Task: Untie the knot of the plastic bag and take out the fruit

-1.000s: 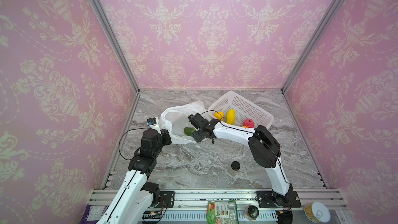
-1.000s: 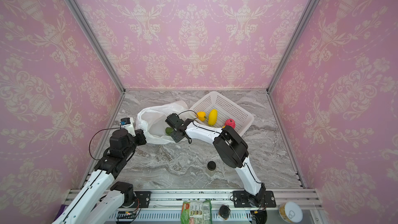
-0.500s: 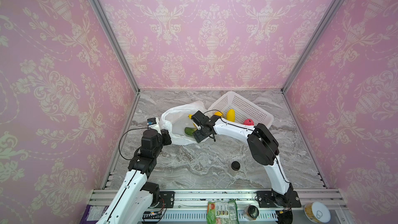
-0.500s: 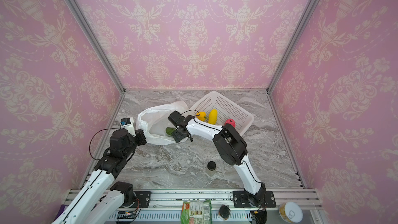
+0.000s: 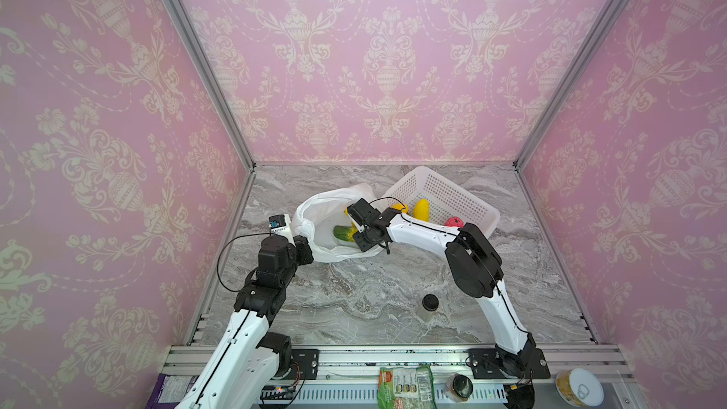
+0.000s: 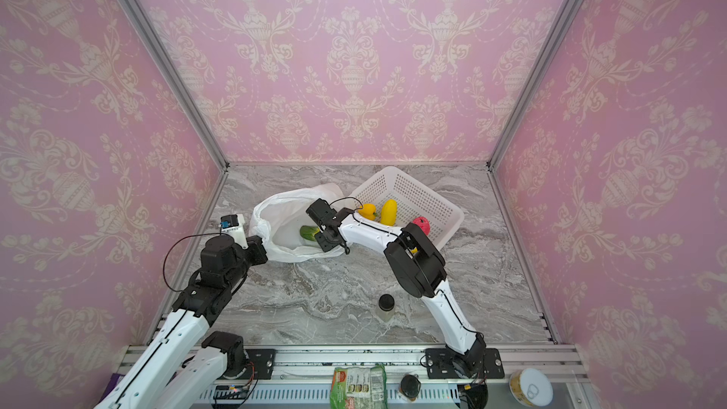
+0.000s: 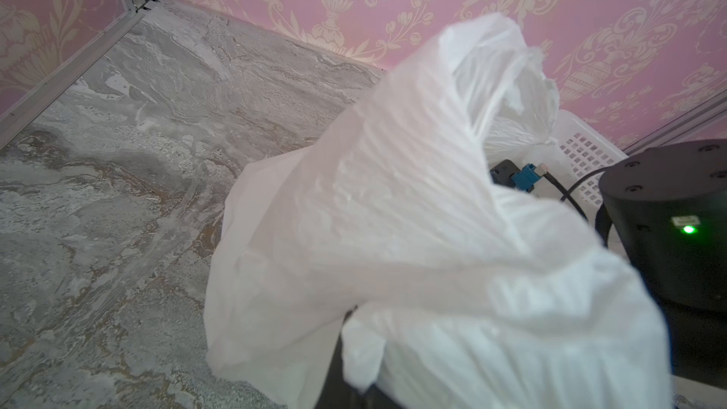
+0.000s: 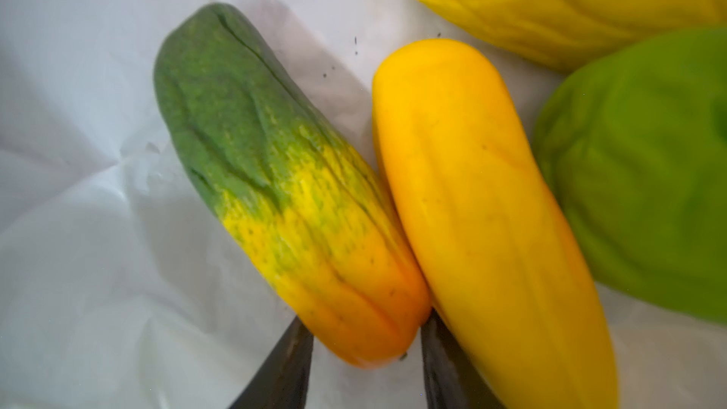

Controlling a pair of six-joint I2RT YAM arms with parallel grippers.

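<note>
The white plastic bag lies open on the marble. The knot is out of view. My left gripper is shut on the bag's left rim, its jaws mostly buried in plastic. My right gripper reaches into the bag. Its two fingers press both sides of the orange end of a green-orange fruit. Against it lies a yellow fruit, with a green fruit and another yellow one beyond.
A white perforated basket stands tilted right behind the bag, holding two yellow fruits and a pink-red one. A small black-lidded jar stands near the front, by the right arm. Pink walls enclose three sides.
My right gripper has shifted slightly deeper into the bag, onto the green-orange fruit. The left arm and the bag have stayed where they were.
</note>
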